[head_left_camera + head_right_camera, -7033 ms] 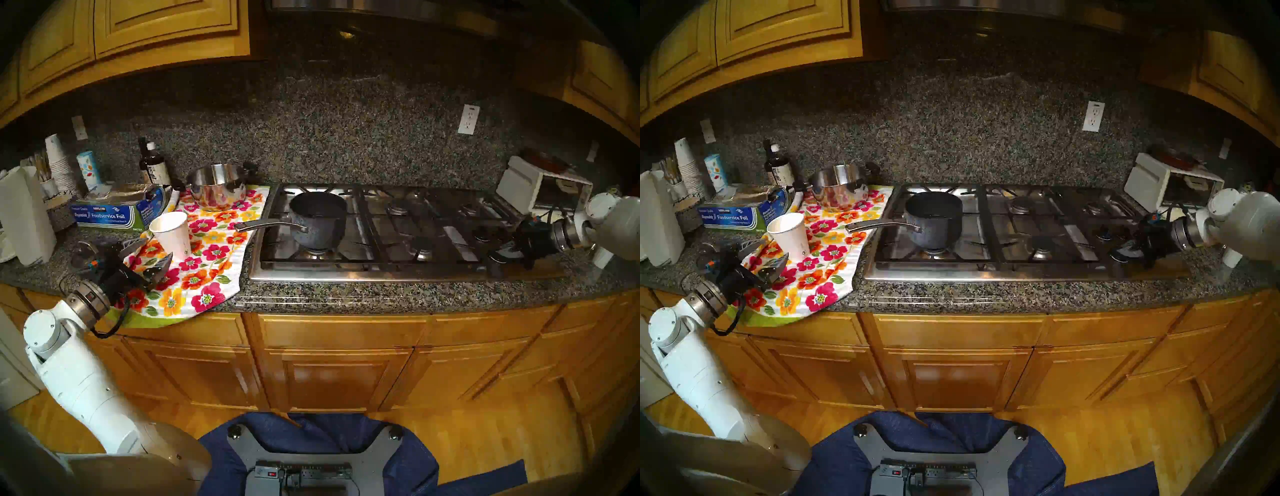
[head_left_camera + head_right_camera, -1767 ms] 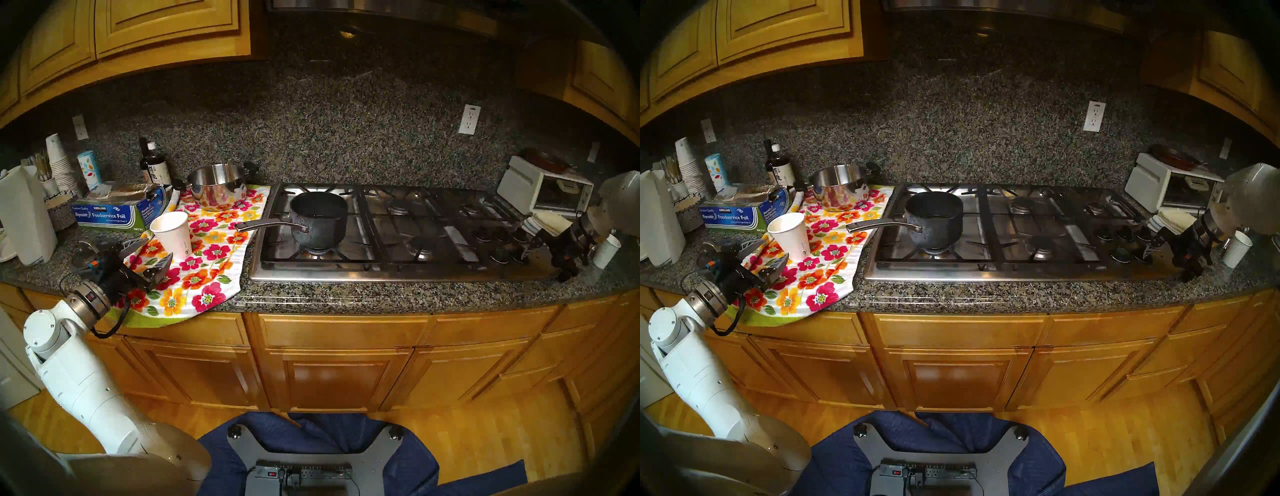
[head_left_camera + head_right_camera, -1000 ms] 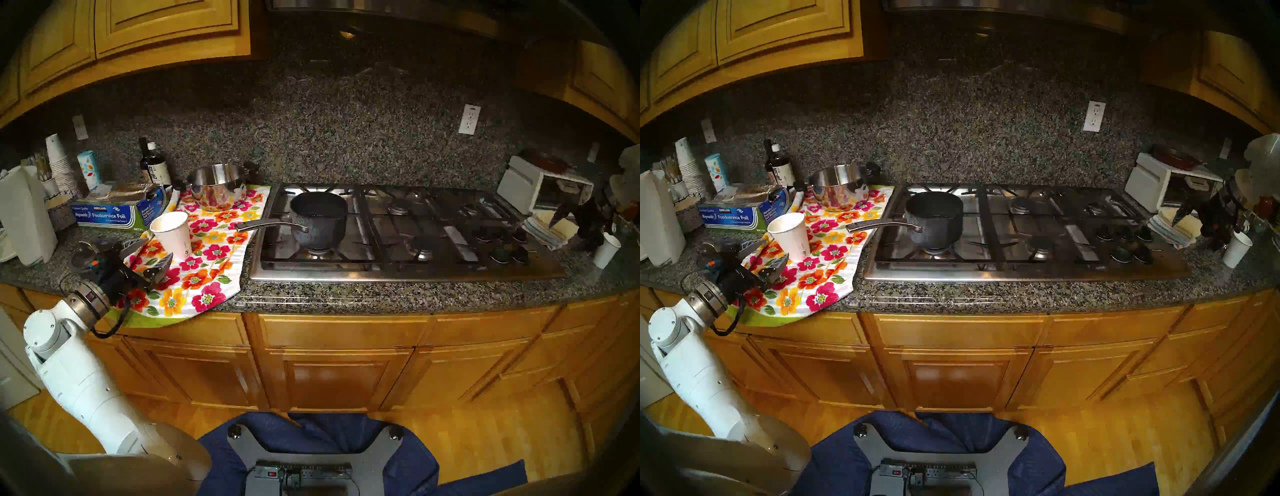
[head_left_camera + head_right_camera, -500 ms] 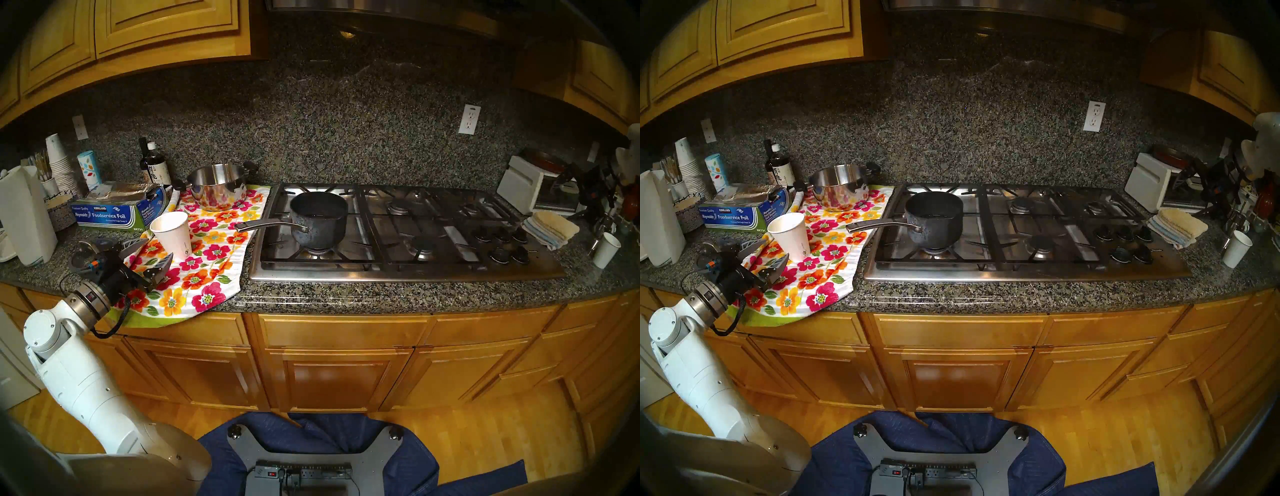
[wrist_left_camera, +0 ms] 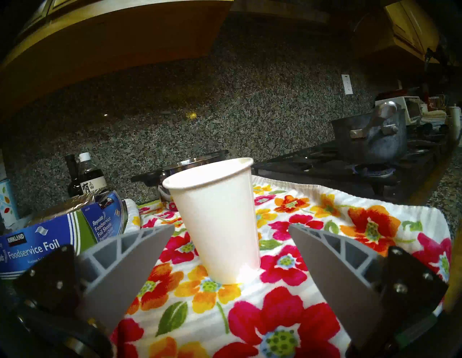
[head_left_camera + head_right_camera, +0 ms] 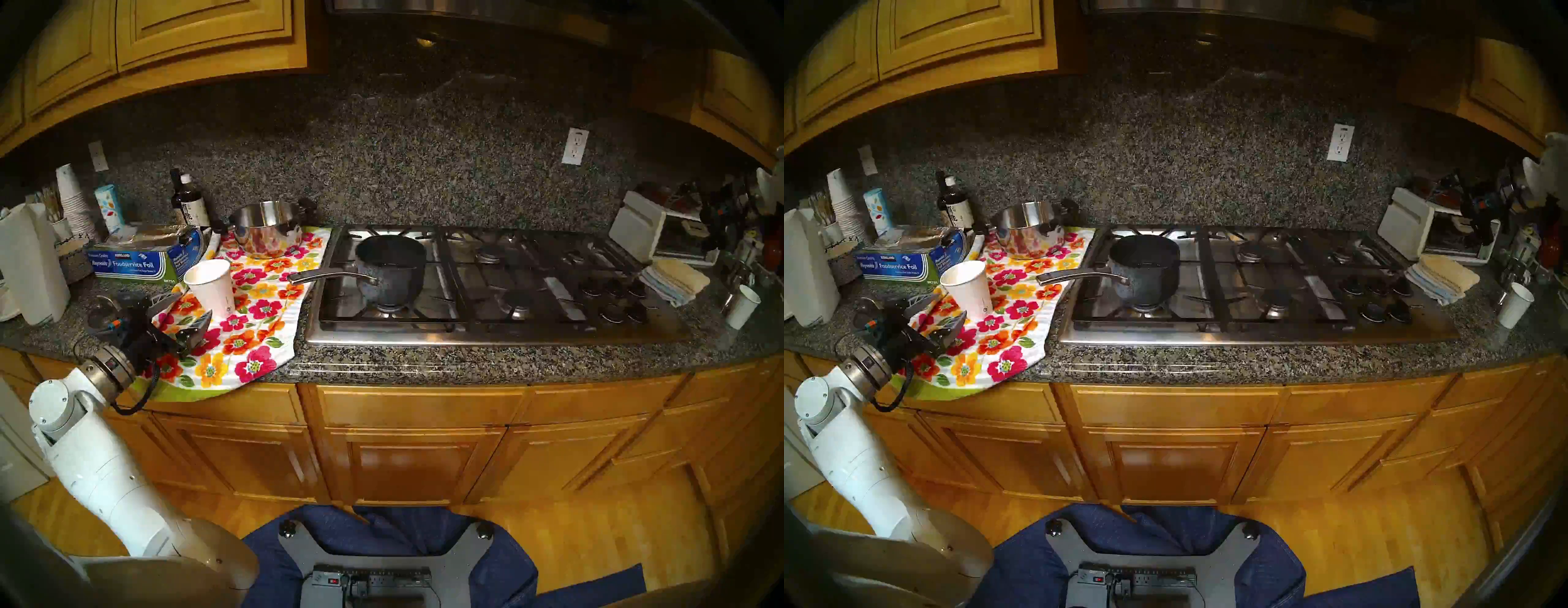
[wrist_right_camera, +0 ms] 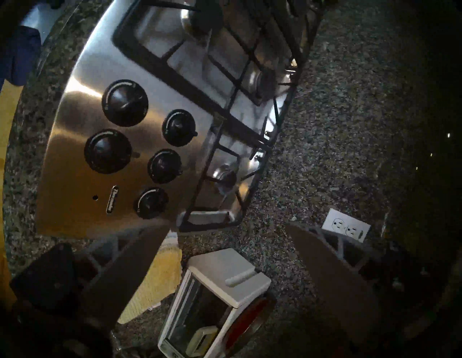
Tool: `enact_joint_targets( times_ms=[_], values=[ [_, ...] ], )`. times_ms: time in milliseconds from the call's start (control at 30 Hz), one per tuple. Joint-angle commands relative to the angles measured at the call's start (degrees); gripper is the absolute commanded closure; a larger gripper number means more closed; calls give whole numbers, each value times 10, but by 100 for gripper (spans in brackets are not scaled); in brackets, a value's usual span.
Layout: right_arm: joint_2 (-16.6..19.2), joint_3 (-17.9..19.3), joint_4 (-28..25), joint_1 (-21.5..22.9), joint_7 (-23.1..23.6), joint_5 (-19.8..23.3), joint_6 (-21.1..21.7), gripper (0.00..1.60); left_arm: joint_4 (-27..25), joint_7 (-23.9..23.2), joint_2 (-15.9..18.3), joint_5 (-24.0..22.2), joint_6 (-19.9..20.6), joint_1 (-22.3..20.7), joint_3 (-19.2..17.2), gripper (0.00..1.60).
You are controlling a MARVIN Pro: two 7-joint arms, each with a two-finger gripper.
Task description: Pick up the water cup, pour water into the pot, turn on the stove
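While my left gripper (image 5: 231, 246) sits level on the towel (image 5: 287, 312), its jaws stand wide apart with nothing between them; the cup (image 5: 217, 220) stands upright just ahead of the fingertips, untouched. That cup rests on the flowered towel, which drapes over the counter's (image 6: 488, 365) front edge. Beyond it sit a foil box (image 6: 140, 259), dark bottles (image 6: 189, 204) and a steel pot (image 6: 265, 229). To the right, the dark pot (image 6: 392, 271) sits on the stove's (image 6: 488, 333) front left burner, handle pointing toward the cup, and from the left wrist I think I see blue flame beneath it, though the view is dim.

My right gripper (image 7: 227, 235) is spread open and empty, raised at the far right above a toaster oven (image 7: 225, 282) and a folded yellow cloth (image 7: 160, 275), looking down on the knobs (image 7: 125, 102).

Speckled granite covers both counter and backsplash (image 6: 403, 161), with an outlet (image 6: 575, 146) on the wall. Honey-coloured cabinets (image 6: 407, 458) run above and below, over a wooden floor (image 6: 594, 552). A small white cup (image 6: 742, 305) stands at the counter's right end.
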Motion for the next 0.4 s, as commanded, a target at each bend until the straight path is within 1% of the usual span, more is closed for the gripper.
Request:
enact_joint_targets(
  times_ms=[0,367],
  values=[
    [-3,13,5,30,44,75,13,0,-11,1,6,-8,0,-12,1,0],
    [-4,24,3,36,156,184,59,0,-11,1,6,-10,0,-13,0,0]
  ],
)
